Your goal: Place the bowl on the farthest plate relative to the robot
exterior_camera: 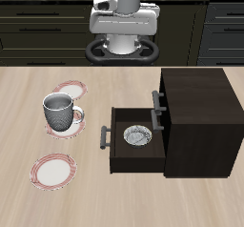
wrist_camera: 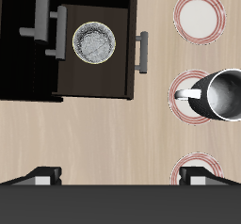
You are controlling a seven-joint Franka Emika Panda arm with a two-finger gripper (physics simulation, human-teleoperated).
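The bowl is small and white with a grey patterned inside, and it lies in the open drawer of a dark cabinet; it also shows in the wrist view. Three red-rimmed plates stand in a row beside the cabinet. The plate nearest the table's front edge is bare and also shows in the wrist view. My gripper is open and empty, high above the table's back, far from the bowl. Its fingertips show in the wrist view.
A grey mug with a handle stands on the middle plate; the wrist view shows the mug and that plate. The back plate is bare. The dark cabinet stands to the right of the drawer, whose handle juts out.
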